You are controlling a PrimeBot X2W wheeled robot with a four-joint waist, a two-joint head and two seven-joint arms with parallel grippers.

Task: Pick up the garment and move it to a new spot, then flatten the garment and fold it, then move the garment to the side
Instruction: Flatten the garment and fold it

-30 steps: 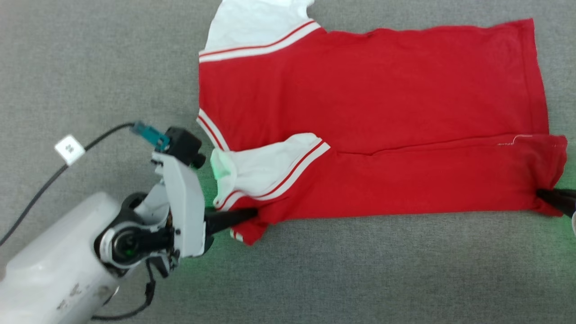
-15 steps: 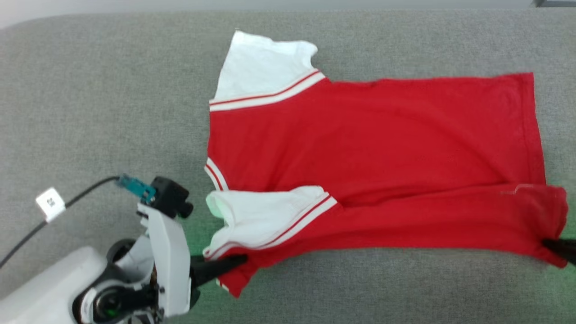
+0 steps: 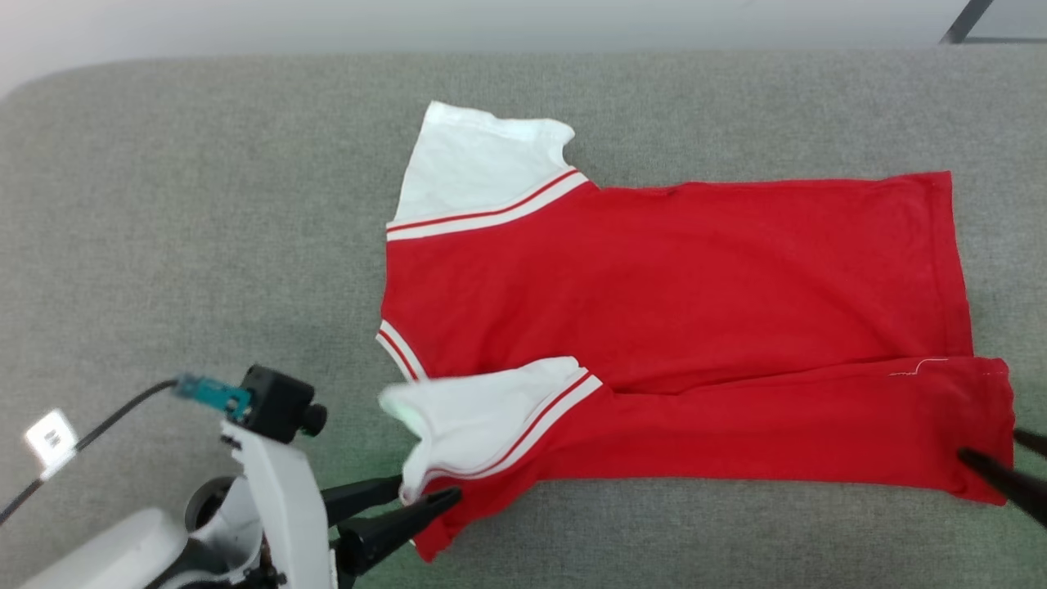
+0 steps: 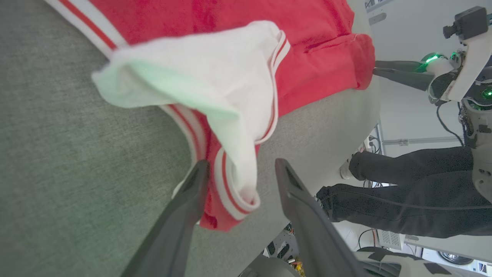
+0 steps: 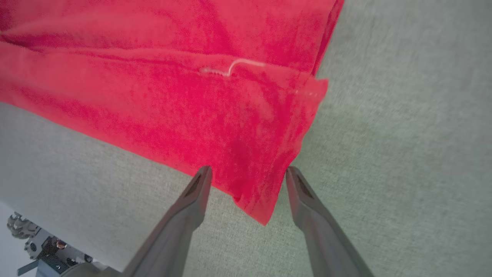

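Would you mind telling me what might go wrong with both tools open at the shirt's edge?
A corner of the shirt lies inside the left tool; pulling back could snag it and undo the fold.
The hem corner sits likewise in the right tool.
The sleeve is bunched, so later folds may turn lumpy.

Red white-sleeved garment (image 3: 679, 278), spread flat, near long edge folded over itself.

left tool (image 4: 242, 163): clamped to parted | right tool (image 5: 248, 171): clamped to parted | garment (image 3: 695, 278): both corners released
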